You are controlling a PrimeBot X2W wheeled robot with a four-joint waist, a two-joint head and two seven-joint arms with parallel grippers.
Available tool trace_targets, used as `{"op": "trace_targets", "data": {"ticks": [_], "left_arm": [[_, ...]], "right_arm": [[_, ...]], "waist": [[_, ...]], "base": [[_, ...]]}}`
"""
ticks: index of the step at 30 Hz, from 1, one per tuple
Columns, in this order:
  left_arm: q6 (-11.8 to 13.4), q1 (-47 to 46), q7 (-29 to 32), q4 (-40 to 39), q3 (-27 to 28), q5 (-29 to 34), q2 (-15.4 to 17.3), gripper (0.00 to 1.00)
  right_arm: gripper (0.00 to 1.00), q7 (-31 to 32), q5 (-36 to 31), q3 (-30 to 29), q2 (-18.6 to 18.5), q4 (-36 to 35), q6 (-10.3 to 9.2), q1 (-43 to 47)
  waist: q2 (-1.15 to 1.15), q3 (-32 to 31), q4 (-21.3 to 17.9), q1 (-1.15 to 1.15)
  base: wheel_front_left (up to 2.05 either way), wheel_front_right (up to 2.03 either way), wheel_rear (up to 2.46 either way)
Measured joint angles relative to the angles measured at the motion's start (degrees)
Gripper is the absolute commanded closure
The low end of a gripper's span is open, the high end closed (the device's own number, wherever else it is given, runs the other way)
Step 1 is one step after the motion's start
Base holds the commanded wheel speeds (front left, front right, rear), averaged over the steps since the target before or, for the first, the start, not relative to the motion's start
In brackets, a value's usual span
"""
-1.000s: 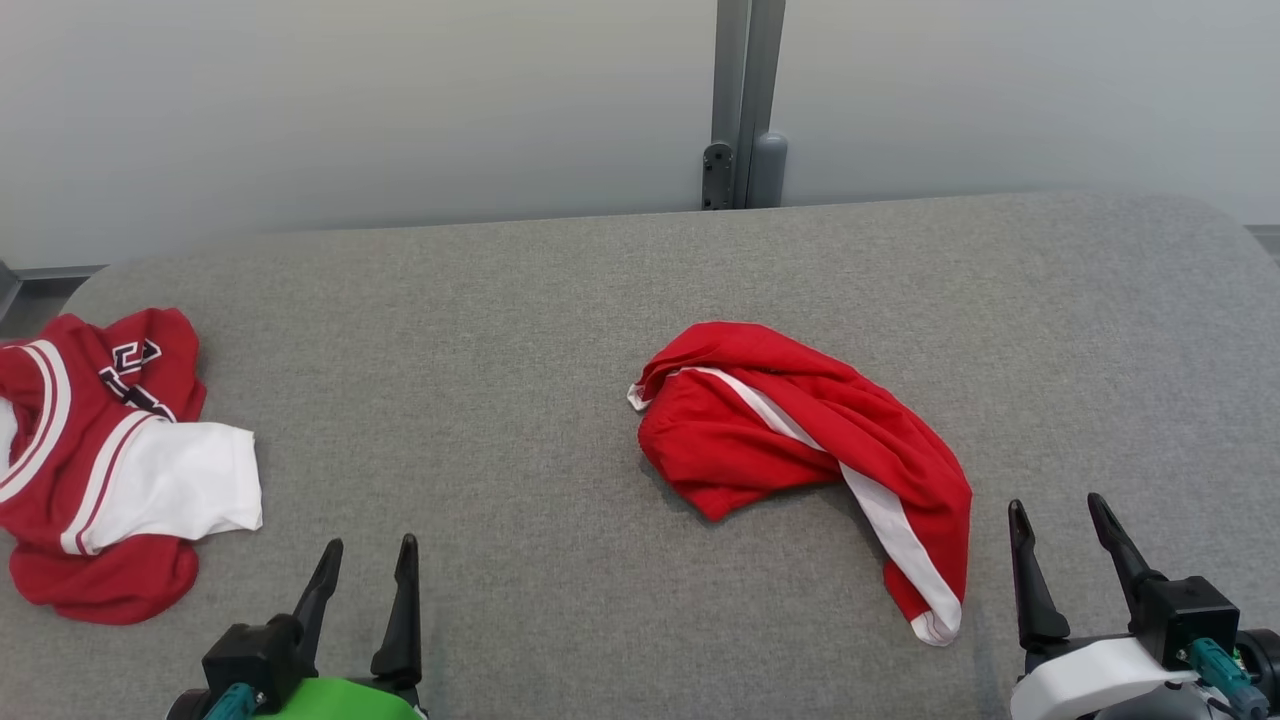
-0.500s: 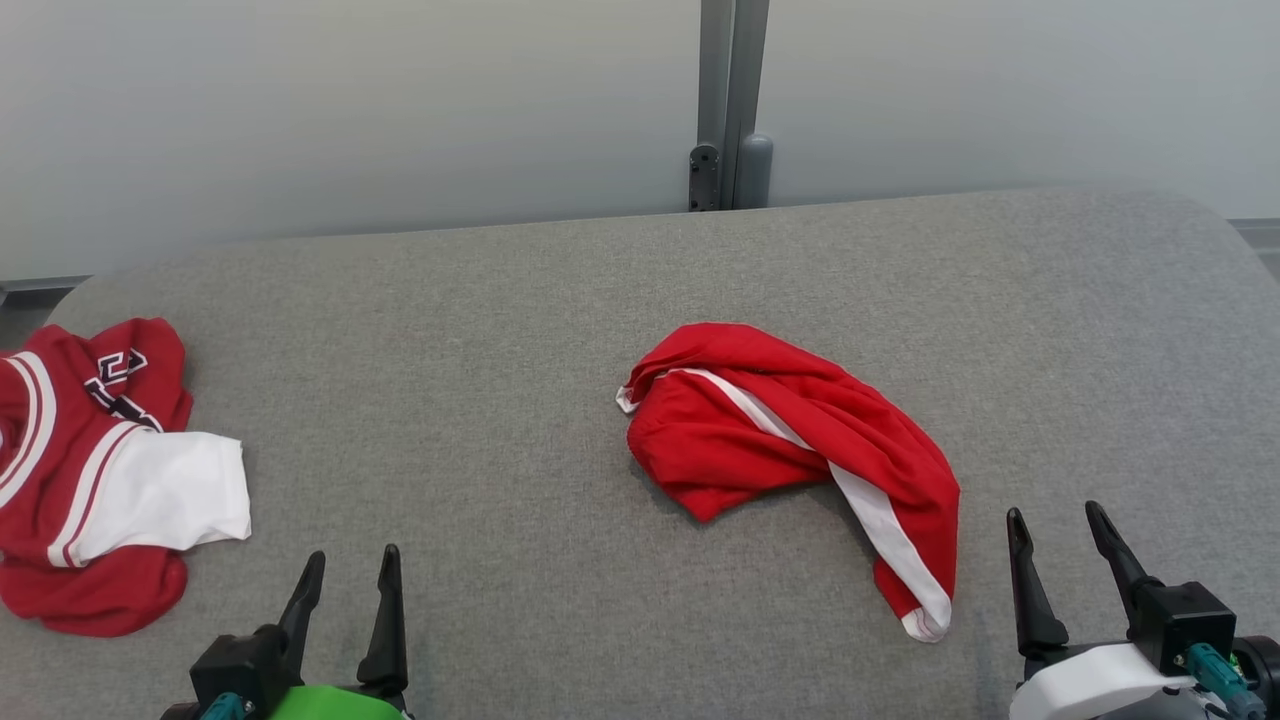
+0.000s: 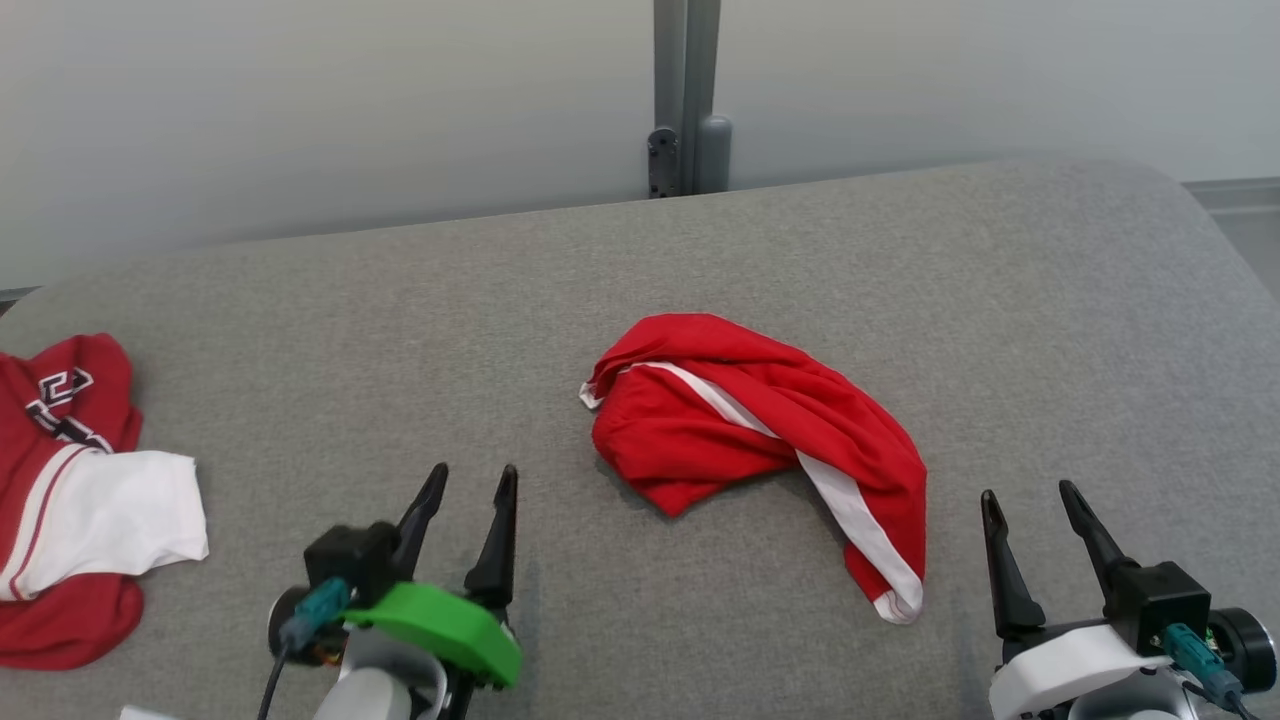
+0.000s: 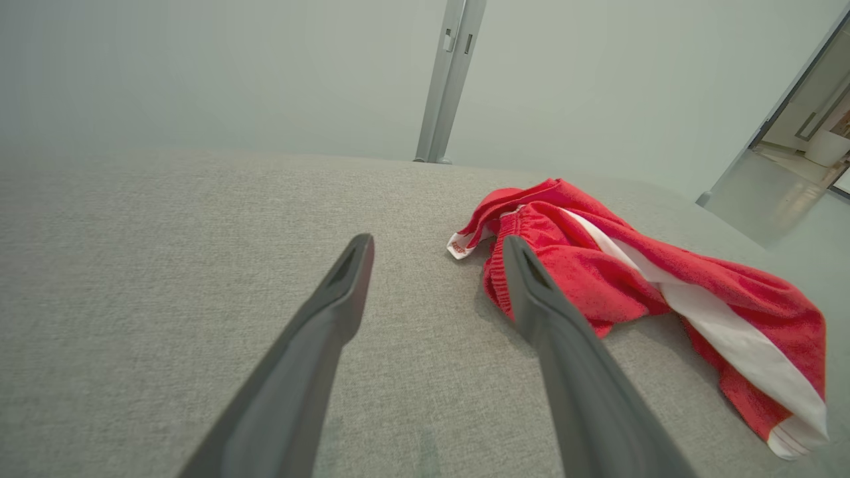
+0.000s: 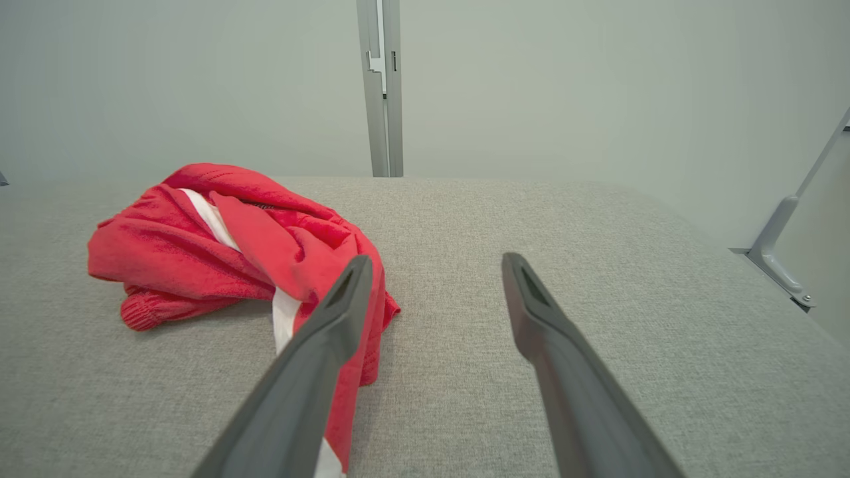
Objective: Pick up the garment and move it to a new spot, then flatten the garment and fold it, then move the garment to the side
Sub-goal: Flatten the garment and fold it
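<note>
Garment lies bunched at the middle of the table; left gripper and right gripper hang near its front edge, fingers apart, empty. Left wrist: waistband nearest, so pinch there. Right wrist: striped leg beside the fingers; take it, then lift both together.

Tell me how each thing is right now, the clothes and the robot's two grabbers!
Red cloth garment with a white stripe: crumpled in a heap on the grey fabric table, unheld.
Red-and-white jersey with dark lettering: bunched up at the table's left edge, unheld.
Left gripper: open, empty.
Right gripper: open, empty.
</note>
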Motion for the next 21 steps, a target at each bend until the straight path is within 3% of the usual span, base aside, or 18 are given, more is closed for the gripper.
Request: {"op": "trace_targets", "data": {"ticks": [8,18,19,20,21], "left_arm": [[0.0,-13.3,9.6,9.6,-7.5,-9.7,-0.4,0.0],[0.1,-23.0,15.8,23.4,-8.0,-14.1,-0.5,0.0],[0.1,-23.4,16.2,24.5,-8.1,-14.3,-0.5,0.52],[0.1,-23.8,16.3,25.1,-8.5,-14.2,-0.5,0.93],[0.1,-24.1,16.0,25.5,-8.8,-14.3,-0.5,1.0]], "right_arm": [[0.0,0.0,0.2,0.8,0.0,0.3,0.0,-1.9],[0.0,0.0,0.8,0.6,0.3,0.6,0.0,-2.6],[0.0,0.0,0.8,0.7,0.4,0.7,0.0,-2.6],[0.0,0.0,0.8,0.6,0.4,0.7,0.0,-2.6],[0.0,0.0,0.8,0.6,0.4,0.7,0.0,-2.7]], "waist": [[0.0,2.2,-5.0,0.0],[0.0,5.5,-11.6,0.0],[0.0,5.8,-12.0,0.0],[0.0,6.0,-12.4,0.0],[0.0,6.3,-12.7,0.0]], "base": [[0.0,0.0,0.0],[0.0,0.0,0.0],[0.0,0.0,0.0],[0.0,0.0,0.0],[0.0,0.0,0.0]]}}
